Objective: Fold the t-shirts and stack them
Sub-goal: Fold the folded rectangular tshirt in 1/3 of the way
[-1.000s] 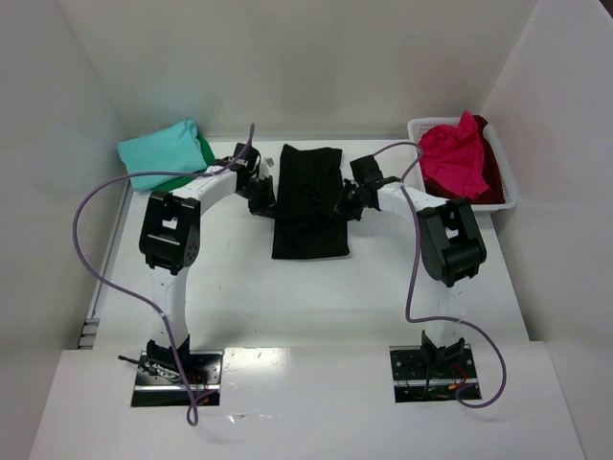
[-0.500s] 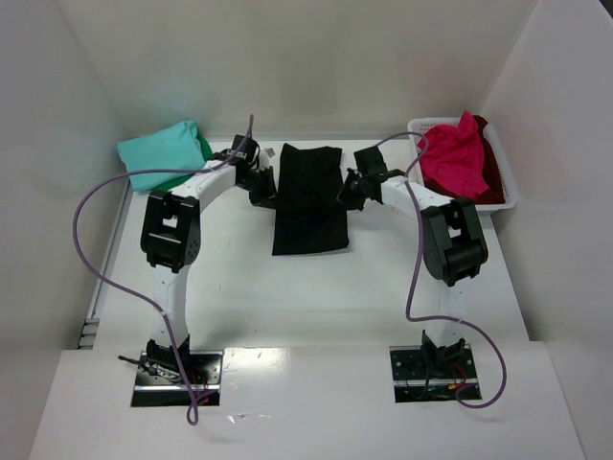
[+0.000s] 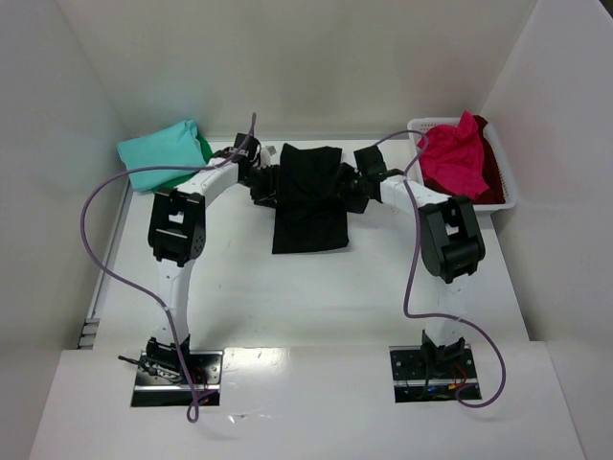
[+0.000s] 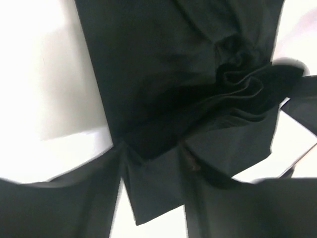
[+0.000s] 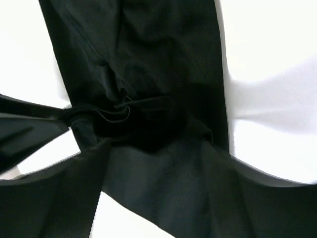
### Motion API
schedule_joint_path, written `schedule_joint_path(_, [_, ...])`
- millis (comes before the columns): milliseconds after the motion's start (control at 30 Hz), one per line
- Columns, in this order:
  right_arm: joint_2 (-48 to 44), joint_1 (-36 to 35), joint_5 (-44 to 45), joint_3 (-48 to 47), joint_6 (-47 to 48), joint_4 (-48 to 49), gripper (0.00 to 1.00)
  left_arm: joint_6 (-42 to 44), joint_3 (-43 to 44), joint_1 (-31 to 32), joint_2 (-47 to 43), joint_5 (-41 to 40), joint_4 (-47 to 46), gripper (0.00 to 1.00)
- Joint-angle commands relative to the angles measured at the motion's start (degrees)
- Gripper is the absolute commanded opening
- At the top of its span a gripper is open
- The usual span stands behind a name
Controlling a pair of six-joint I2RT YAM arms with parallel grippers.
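The black t-shirt (image 3: 308, 206) lies as a long folded strip on the table (image 3: 287, 287), its far half bunched. The left gripper (image 3: 271, 187) and right gripper (image 3: 351, 190) flank that bunch, each with 2 fingers spread, black cloth between them.

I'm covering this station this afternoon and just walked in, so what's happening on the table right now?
Both arms are working on the black t-shirt, which lies folded into a long strip mid-table. The left gripper and right gripper sit at its opposite sides, jaws apart, with bunched black cloth between each pair. A teal shirt lies on a green shirt in the far left corner. A pink shirt and a dark red shirt sit in the white basket at far right.
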State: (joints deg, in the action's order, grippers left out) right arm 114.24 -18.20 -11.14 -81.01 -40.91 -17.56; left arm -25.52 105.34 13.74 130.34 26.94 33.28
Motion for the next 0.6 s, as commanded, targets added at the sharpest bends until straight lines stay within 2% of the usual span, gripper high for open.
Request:
schedule_joint_path(0, [-0.42, 1.84, 0.85, -1.96, 0.48, 5.51, 0.82, 1.44, 4.78, -0.64, 0.35, -0.04, -0.58, 0.58])
schedule_joint_path(100, [-2.0, 3.42, -0.55, -1.43, 0.48, 9.29, 0.93, 2.05, 7.94, -1.7, -0.17, -0.66, -0.58, 0.7])
schedule_joint_path(200, [-3.4, 5.01, -1.17, -3.19, 2.14, 8.78, 0.93, 3.36, 9.18, -2.92, -1.75, -1.27, -0.58, 0.77])
schedule_joint_path(233, [-4.01, 5.01, -0.39, -3.71, 2.67, 8.77, 0.93, 3.98, 10.05, -2.93, -2.72, -1.27, -0.58, 0.84])
schedule_joint_path(300, [-6.2, 5.01, 0.32, -3.71, 4.25, 8.25, 0.93, 6.61, 10.59, -2.93, -5.08, -2.07, 0.21, 0.91])
schedule_joint_path(400, [-9.19, 5.01, 0.85, -1.44, 6.19, 8.25, 0.93, 7.67, 4.63, -2.93, -9.39, -3.12, -0.31, 0.94])
schedule_joint_path(500, [-11.4, 5.01, -0.37, 3.13, 6.89, 9.2, 0.79, 7.68, -1.96, -2.93, -13.69, 0.74, -3.99, 0.94])
schedule_joint_path(533, [-12.8, 5.01, -0.99, 6.01, 6.89, 9.82, 0.62, 7.68, -6.77, -2.93, -14.67, 1.7, -5.05, 0.94])
schedule_joint_path(567, [-13.33, 5.01, -2.47, 7.52, 6.2, 10.61, 0.55, 7.68, -8.9, -2.93, -15.46, 3.71, -6.02, 0.92])
